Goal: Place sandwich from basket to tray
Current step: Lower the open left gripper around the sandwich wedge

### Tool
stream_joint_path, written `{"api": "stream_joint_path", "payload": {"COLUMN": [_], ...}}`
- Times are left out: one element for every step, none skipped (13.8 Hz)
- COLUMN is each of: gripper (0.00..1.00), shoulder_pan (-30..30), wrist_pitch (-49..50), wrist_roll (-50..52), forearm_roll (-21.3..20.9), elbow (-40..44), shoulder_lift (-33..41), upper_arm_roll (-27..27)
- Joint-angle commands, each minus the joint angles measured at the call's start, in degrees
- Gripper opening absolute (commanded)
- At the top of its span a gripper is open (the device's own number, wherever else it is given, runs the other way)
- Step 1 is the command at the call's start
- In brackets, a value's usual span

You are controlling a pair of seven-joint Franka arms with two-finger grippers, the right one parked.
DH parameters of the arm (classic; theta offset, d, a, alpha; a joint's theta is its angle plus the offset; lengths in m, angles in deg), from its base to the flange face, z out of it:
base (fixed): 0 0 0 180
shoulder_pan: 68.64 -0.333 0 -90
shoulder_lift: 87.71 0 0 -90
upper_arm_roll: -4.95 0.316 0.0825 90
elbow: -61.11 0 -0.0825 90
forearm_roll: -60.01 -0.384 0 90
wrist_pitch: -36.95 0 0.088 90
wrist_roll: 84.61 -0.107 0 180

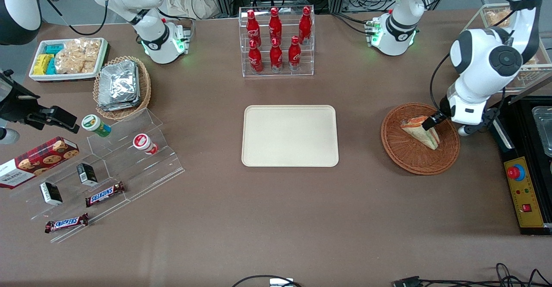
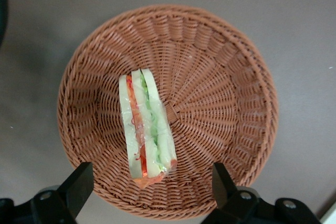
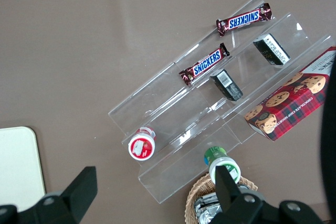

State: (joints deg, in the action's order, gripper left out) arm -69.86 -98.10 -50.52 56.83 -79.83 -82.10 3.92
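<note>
- The brown surface [image 1: 276, 218] carries everything; the task's pieces sit in its middle and toward the working arm's end.
- The tray [image 1: 290, 136] lies flat and bare at the centre, nearer the front camera than the clear rack of red bottles [image 1: 276, 41], and well apart from the basket.
- The basket [image 1: 420, 157] sits toward the working arm's end, just beside a black control box [image 1: 524, 192].
- The sandwich [image 2: 146, 129] is in the basket, resting on edge with its filling layers facing up at the wrist camera, a little off the basket's centre.
- The claw [image 2: 149, 184] hangs over the basket with its two fingers [image 2: 79, 184] spread wide apart and holding nothing; they straddle one end of the sandwich, not its middle, and look to be above it and not yet touching.
- Risks, as I judge them:
  - Closing this near the end may pinch only a corner, so the wedge could swing or slide out when lifted.
  - The clear wrap looks slick, and a light squeeze may slip, while a hard one would crush the soft bread.
  - Coming down too far could press a finger into the wicker and shove or tip the light basket.
</note>
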Motion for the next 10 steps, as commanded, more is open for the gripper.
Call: {"api": "stream_joint_path", "payload": {"gripper": [1.00,1.00,1.00,1.00,1.00,1.00,1.00,1.00,1.00,1.00], "shoulder_pan": [0.08,0.08,-0.01,-0.10,-0.10,-0.18,-0.18,-0.18,-0.18,-0.27], "wrist_pitch": [-3.89,-4.86,-5.31,-6.53,-7.85,-9.08,-9.96,-10.49,-11.28,-12.77], "wrist_roll": [2.81,2.82,2.82,2.82,2.82,2.91,2.91,2.91,2.91,2.91], "forearm_roll": [-0.95,-1.13,-1.39,-1.83,-2.01,-2.01,-2.01,-2.01,-2.01,-2.01], "elbow": [-3.27,-4.06,-4.59,-5.21,-6.08,-6.35,-6.62,-6.79,-6.88,-7.06], "shoulder_lift": [0.71,0.71,0.62,0.54,0.10,-0.51,-1.04,-1.40,-2.09,-2.97], "upper_arm_roll": [-0.11,-0.03,-0.02,-0.02,-0.02,-0.02,0.06,0.06,0.15,0.32]}}
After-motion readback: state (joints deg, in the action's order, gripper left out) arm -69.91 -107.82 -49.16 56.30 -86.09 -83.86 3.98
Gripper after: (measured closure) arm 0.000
